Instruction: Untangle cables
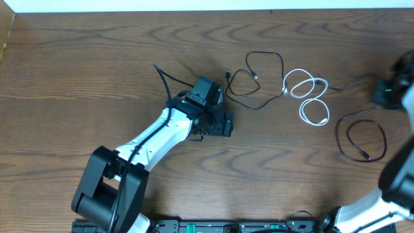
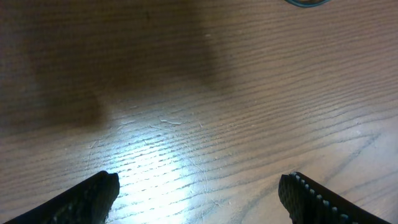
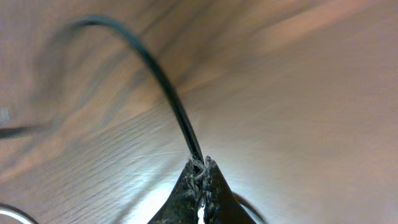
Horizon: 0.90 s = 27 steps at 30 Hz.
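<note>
A thin black cable (image 1: 259, 107) lies in loose loops at the table's middle back. Its right side meets a white cable (image 1: 301, 113) coiled in two loops. A second thin black cable (image 1: 337, 137) forms a loop at the right and runs up to my right gripper (image 1: 387, 90). In the right wrist view that gripper (image 3: 202, 165) is shut on the black cable (image 3: 168, 93), which arcs away up and left. My left gripper (image 1: 223, 124) is left of the cables, low over the wood. It is open and empty in the left wrist view (image 2: 199, 193).
The wooden table (image 1: 77, 77) has a pale wall edge along the back. The left arm (image 1: 162, 133) stretches from the front left to the middle. The right arm (image 1: 394, 188) stands at the right edge, beside the black loop.
</note>
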Tool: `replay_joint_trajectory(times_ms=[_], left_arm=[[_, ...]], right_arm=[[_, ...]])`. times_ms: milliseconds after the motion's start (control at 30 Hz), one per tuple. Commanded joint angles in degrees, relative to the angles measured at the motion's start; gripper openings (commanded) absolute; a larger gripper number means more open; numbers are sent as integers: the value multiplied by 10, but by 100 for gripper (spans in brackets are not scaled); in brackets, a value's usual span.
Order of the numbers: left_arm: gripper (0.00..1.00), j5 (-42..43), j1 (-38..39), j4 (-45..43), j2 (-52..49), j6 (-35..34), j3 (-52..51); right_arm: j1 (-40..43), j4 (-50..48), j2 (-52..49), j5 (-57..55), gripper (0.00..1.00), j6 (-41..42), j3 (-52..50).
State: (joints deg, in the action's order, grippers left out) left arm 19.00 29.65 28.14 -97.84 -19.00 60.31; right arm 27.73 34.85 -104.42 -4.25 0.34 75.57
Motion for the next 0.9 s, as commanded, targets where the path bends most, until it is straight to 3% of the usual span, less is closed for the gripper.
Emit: replay_joint_trajectory(times_ms=[0,300,400,500,633,733,867], left_arm=[[87,-2,1,3,2,12,1],[87,-2,1,3,2,12,1],[87,-2,1,3,2,12,1],[87,-2,1,3,2,12,1],[87,-2,1,3,2,12,1],[87,-2,1,3,2,12,1],[87,-2,1,3,2,12,1]], right_arm=[[30,-9,66,-27,1,39,1],[53,-33,131,-21,2,40,1],[48,-30,129,35,34,40,1],[44,-29,129,150,52,39,1],[36,-28,129,298,49,39,1],[19,-18,129,318,43,42,1],[-17,6,128,315,44,43,0]])
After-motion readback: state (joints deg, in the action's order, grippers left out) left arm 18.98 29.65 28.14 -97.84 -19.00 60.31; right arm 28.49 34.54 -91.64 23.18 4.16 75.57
